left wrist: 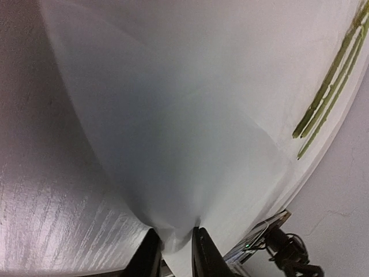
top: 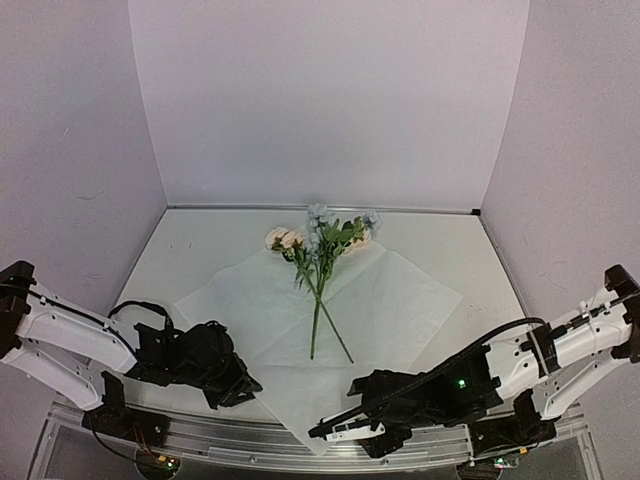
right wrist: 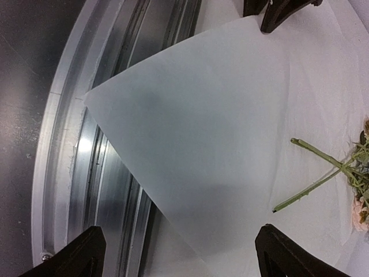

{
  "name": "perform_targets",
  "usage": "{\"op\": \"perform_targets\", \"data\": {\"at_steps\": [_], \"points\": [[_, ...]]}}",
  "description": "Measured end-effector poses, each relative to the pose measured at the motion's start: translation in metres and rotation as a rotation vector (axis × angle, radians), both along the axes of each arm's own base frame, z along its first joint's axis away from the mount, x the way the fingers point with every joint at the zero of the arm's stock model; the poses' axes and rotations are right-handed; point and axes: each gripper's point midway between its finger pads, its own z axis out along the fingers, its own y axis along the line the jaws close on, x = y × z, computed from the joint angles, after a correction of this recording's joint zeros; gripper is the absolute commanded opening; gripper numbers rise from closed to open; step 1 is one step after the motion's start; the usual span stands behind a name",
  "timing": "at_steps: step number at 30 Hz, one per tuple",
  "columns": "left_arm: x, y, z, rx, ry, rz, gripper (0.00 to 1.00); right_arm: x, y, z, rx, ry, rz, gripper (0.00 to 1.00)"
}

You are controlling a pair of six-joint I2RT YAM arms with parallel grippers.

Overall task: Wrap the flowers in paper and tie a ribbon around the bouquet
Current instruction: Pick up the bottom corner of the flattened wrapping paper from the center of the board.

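The white paper (top: 390,300) lies diamond-wise on the table with the flowers (top: 320,250) on its middle, blooms to the back and stems (right wrist: 314,151) pointing to the near side. My left gripper (top: 243,388) is at the paper's near-left edge. In the left wrist view the sheet (left wrist: 190,115) rises between the two fingers, and the left gripper (left wrist: 176,254) is open around it. My right gripper (top: 335,432) sits low by the paper's near corner (right wrist: 202,127). It is open (right wrist: 181,231) with the jaws wide and nothing gripped. The ribbon is out of view.
An aluminium rail (top: 200,435) runs along the table's near edge, and the paper's corner overhangs that rail (right wrist: 75,144). White walls close the table in at the left, back and right. The left fingers (right wrist: 277,11) show at the top of the right wrist view.
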Motion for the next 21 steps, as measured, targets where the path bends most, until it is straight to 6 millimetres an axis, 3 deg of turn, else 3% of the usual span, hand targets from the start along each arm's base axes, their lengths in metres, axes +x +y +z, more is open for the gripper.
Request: {"op": "perform_targets", "data": {"at_steps": [3,14,21], "points": [[0.002,-0.002,0.004,-0.02,-0.003,0.014,0.0,-0.003,0.0,-0.005,-0.018,-0.014,0.022,0.92],[0.008,-0.007,0.03,-0.115,-0.034,0.051,0.0,-0.007,0.005,-0.02,-0.056,-0.076,0.068,0.88],[0.007,-0.006,0.035,-0.143,-0.038,0.06,0.0,-0.002,0.019,-0.019,-0.038,-0.149,0.05,0.82]]}}
